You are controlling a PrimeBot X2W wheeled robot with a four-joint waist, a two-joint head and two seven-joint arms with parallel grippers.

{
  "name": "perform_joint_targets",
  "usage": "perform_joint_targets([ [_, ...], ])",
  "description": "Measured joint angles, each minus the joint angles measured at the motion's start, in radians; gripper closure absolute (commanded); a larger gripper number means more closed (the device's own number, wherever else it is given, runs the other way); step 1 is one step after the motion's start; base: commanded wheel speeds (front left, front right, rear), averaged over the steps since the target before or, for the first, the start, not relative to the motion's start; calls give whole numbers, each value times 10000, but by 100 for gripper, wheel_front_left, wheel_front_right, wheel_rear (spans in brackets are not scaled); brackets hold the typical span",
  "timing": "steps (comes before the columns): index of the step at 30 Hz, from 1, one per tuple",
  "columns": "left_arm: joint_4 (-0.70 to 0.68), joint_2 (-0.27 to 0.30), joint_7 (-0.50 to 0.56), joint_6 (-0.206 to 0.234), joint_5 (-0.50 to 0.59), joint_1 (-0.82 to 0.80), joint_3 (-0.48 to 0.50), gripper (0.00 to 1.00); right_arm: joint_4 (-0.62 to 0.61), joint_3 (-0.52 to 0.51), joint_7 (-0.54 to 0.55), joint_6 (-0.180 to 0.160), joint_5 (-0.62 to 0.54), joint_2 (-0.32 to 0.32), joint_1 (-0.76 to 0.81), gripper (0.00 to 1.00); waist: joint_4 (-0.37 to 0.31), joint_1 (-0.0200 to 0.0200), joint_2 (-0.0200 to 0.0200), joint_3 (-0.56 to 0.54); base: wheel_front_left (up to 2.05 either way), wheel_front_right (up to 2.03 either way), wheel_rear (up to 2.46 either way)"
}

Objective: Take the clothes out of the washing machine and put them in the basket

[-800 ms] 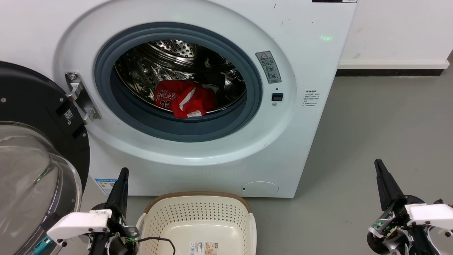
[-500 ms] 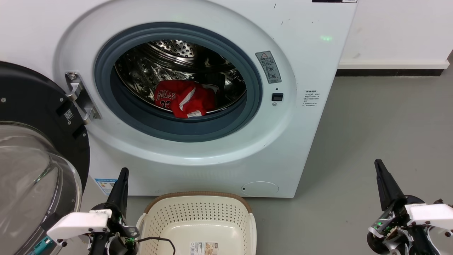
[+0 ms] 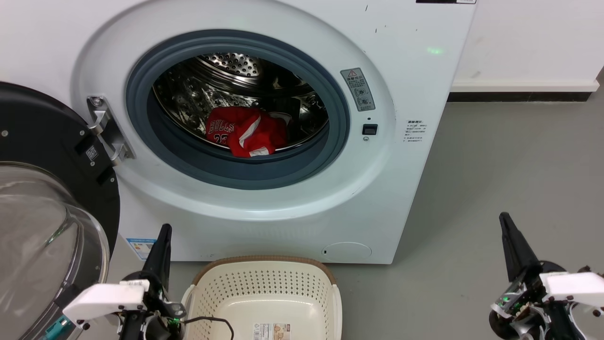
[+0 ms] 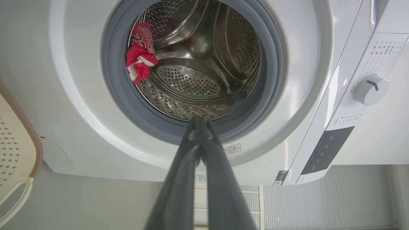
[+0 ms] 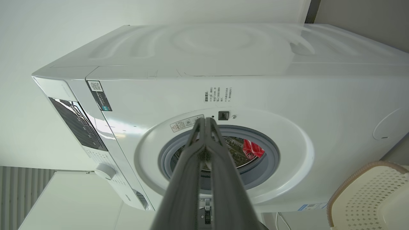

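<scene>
While the clothes (image 3: 245,132) are bunched low in the washing machine (image 3: 401,94) drum (image 3: 226,66), the basket (image 3: 264,260) is set on the floor (image 3: 472,165) before it; left gripper (image 3: 164,233) and right gripper (image 3: 506,224) are both pinched tip to tip, nothing gripped.

A smooth grey floor (image 3: 495,165) with a faint sheen carries everything here. The washing machine (image 3: 406,85) stands directly on it, the white front running down to the floor line, where a thin shadow lies along its foot. Just in front of the washing machine's base, below its round opening, the basket (image 3: 264,260) sits upright on the floor. Its brown rim is close to the machine's front panel; whether the two touch cannot be told. To the right of the washing machine the floor stretches back to a white wall, where a black skirting strip (image 3: 519,97) marks its far edge.
</scene>
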Motion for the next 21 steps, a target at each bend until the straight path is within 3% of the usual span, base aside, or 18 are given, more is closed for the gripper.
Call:
perform_joint_targets([
  [1,40,-2,0,0,0,17,-8,0,31,2,0,2,2,0,18,0,0,0,0,0,0,0,0],
  [12,224,-19,-430,4,428,226,-416,0,146,148,-433,-2,-337,13,305,0,34,0,0,12,0,0,0],
  [21,-42,10,-840,2,1933,38,-631,0,-186,178,-817,-2,-1712,19,306,0,127,0,0,24,0,0,0],
])
